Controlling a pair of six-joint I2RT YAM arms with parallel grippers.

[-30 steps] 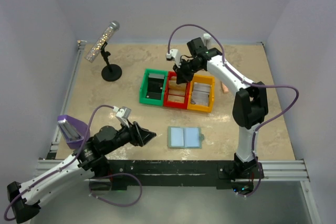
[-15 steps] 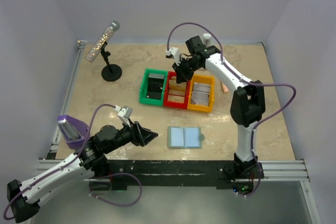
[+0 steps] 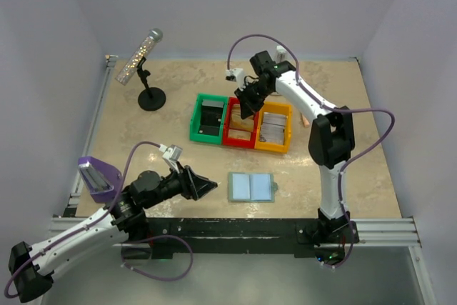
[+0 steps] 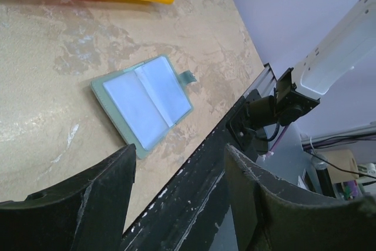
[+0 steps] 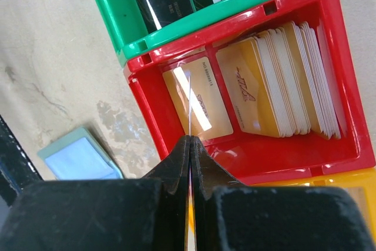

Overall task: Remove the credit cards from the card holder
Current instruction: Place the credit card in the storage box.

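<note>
The card holder (image 3: pixel 251 187) lies open on the table near the front, two pale blue panels up; it also shows in the left wrist view (image 4: pixel 144 99) and the right wrist view (image 5: pixel 79 160). My right gripper (image 3: pixel 246 108) is shut on a thin credit card (image 5: pixel 189 107), seen edge-on, and holds it above the red bin (image 5: pixel 346 145). My left gripper (image 3: pixel 207 186) is open and empty, just left of the holder, its fingers (image 4: pixel 100 192) well above the table near its front edge.
A green bin (image 3: pixel 208 118) with black cards, the red bin (image 3: pixel 240 123) with gold cards and a yellow bin (image 3: pixel 274 128) stand in a row mid-table. A microphone stand (image 3: pixel 150 96) is at the back left. A purple object (image 3: pixel 96 176) sits at the left edge.
My right gripper has turned and dropped slightly with the card, staying over the red bin. My left gripper has edged a little right toward the card holder.
</note>
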